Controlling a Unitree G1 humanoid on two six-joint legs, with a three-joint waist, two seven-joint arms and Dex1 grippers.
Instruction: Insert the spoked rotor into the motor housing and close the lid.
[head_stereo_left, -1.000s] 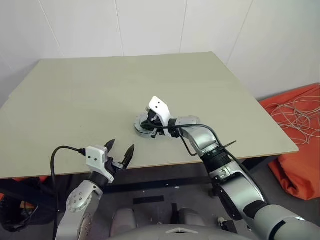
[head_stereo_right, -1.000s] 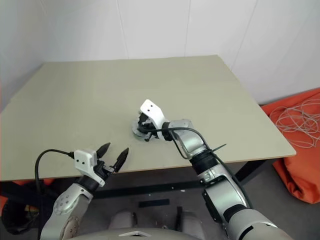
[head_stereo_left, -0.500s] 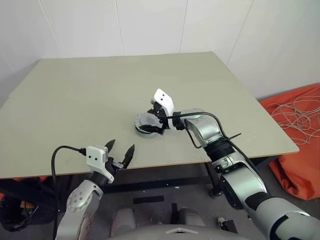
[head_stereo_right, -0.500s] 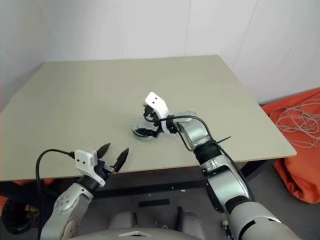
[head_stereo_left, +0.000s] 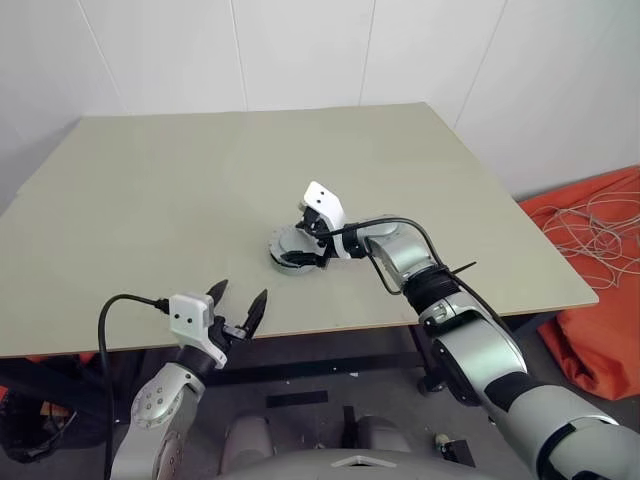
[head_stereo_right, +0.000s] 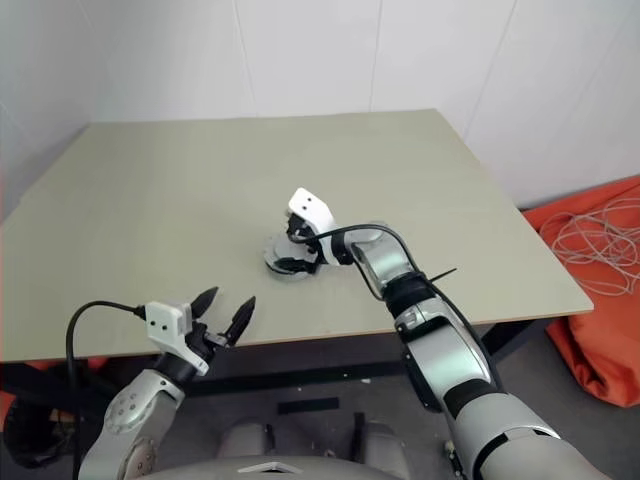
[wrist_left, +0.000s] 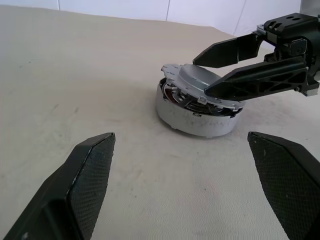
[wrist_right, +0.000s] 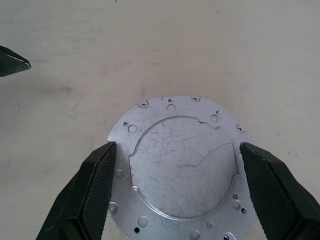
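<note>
Near the middle of the pale green table (head_stereo_left: 150, 180), a little toward the near edge: the motor housing (wrist_left: 192, 117), a short round cup with a light grey speckled wall. Sitting on top of it, the lid (wrist_right: 177, 167), a flat silver-grey disc with a raised, scratched centre panel and small holes round its border; seen from the left wrist view, slightly askew, one edge lifted enough to show a dark gap with a glint of metal parts under it. Spoked rotor not separately distinguishable beneath the lid. Reaching over the lid from the right side, the right gripper (head_stereo_left: 300, 243), black fingers spread wide, both tips over the disc in the right wrist view, without clamping it. Closer to the near edge and to the left, well apart from the housing, the left gripper (head_stereo_left: 240, 306), fingers spread apart and holding nothing, pointed across the table toward the housing. Off the table on the far right, on the floor, an orange cloth heap (head_stereo_left: 600, 290) with a tangle of pale cord (head_stereo_left: 610, 230) lying on it. Behind the table, a plain white panelled wall (head_stereo_left: 300, 50).
</note>
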